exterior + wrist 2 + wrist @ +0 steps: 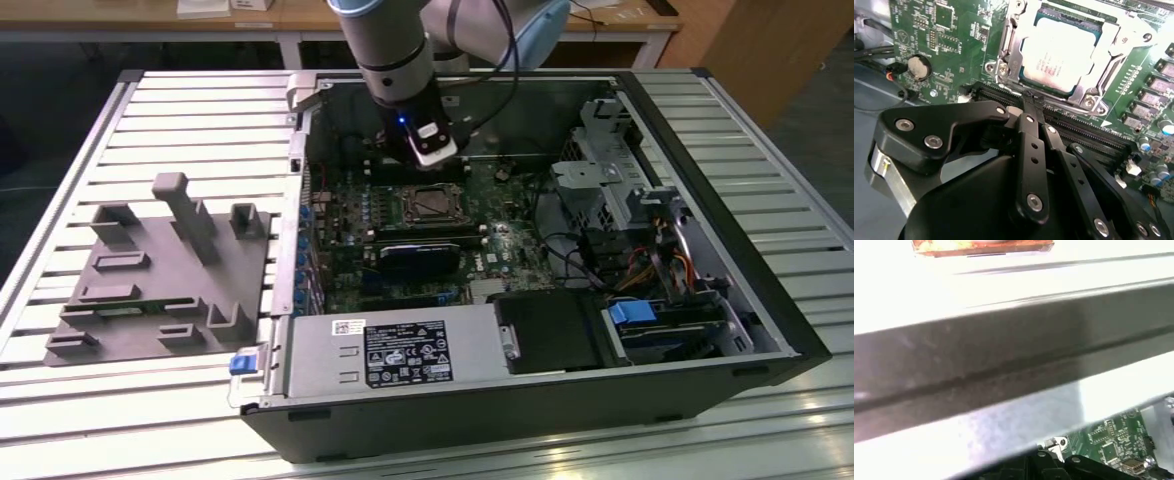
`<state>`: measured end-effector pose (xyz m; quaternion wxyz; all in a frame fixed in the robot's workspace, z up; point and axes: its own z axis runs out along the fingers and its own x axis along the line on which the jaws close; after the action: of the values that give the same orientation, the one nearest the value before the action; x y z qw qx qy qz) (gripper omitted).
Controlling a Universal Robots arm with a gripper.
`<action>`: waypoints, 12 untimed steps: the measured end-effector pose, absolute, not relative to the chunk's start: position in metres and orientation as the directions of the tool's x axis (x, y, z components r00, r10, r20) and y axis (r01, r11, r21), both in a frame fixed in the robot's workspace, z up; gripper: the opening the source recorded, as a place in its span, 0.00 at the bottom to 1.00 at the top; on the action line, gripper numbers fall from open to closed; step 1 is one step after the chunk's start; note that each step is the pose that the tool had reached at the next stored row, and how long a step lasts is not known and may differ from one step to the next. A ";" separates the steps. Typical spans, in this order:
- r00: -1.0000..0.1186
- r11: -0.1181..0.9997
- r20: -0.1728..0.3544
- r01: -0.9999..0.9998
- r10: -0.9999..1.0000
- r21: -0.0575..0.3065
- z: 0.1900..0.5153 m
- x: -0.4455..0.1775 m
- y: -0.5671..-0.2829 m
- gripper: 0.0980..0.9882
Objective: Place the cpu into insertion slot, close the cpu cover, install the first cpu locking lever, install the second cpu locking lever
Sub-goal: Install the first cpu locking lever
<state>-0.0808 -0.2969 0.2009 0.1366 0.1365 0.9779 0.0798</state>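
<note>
The cpu point(1059, 52), a flat silver-grey square chip, lies in the insertion slot point(430, 203) on the green motherboard. The cpu cover point(1102, 61), a thin silver frame, lies flat around the chip's edges. A thin metal lever point(1004, 35) runs along one side of the frame. My gripper point(1032, 100) hovers just beside the socket, over the long black memory slots point(1089, 137), with its black fingers point(1030, 150) drawn together and nothing between them. In the exterior view the gripper point(430, 150) hangs over the far edge of the socket, inside the open computer case.
The case walls point(707, 190) ring the board. A power supply point(387, 350) sits at the near side and a drive cage point(621, 190) with cables at the exterior view's right. A grey fixture plate point(160, 270) with upright blocks lies left of the case.
</note>
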 end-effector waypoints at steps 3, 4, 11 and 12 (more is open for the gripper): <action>-0.925 0.950 -0.245 0.245 0.289 0.193 0.209 -0.081 -0.297 0.00; -0.925 0.950 -0.245 0.245 0.289 0.193 0.212 -0.081 -0.297 0.00; -0.925 0.950 -0.245 0.245 0.289 0.194 0.224 -0.081 -0.297 0.00; -0.925 0.950 -0.245 0.245 0.289 0.194 0.224 -0.081 -0.297 0.00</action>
<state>-0.0806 -0.2968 0.2240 0.1367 0.1365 0.9779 0.0799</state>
